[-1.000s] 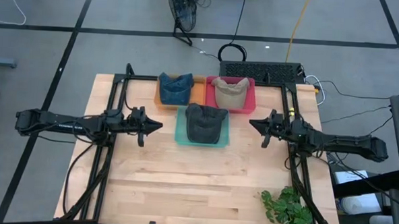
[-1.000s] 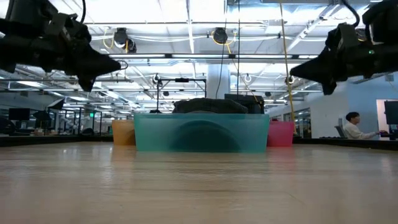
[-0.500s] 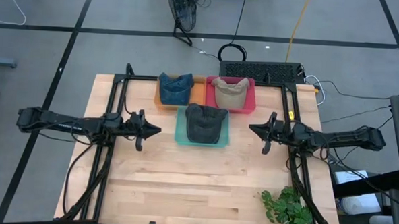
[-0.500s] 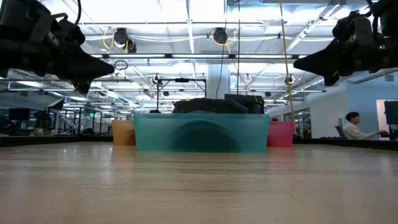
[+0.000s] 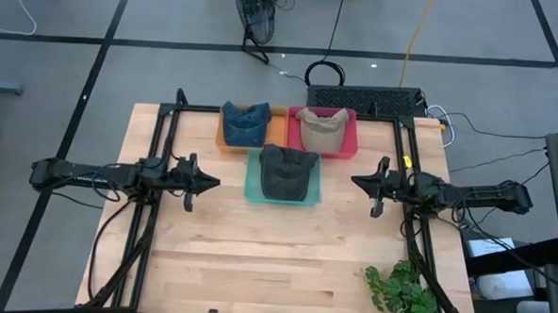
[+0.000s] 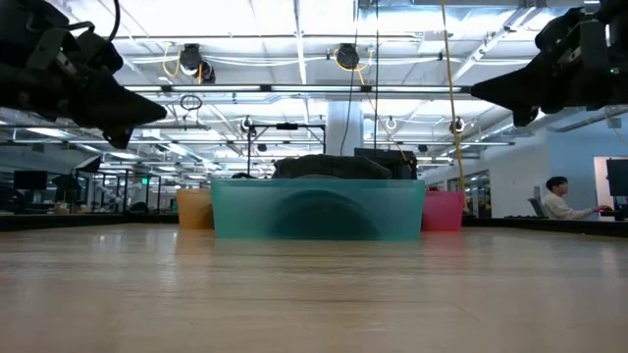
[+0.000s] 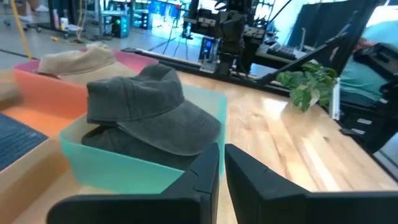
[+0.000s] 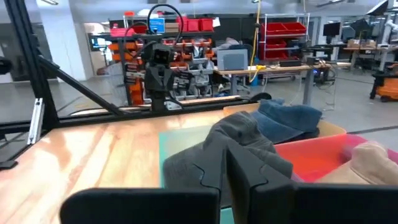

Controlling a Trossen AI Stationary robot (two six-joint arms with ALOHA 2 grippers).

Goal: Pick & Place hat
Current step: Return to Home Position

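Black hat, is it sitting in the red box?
No, the black hat lies in the teal bin; the red bin holds a tan hat.

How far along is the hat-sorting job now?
Done: the black cap lies in the teal bin, the blue cap in the orange bin, the tan cap in the red bin. In hand: nothing; the left gripper and right gripper hover shut, empty, beside the bins. Left: probably only parking the arms.

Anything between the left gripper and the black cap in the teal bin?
Nothing visible: only bare table separates the left gripper from the teal bin, and the black cap lies uncovered in it.
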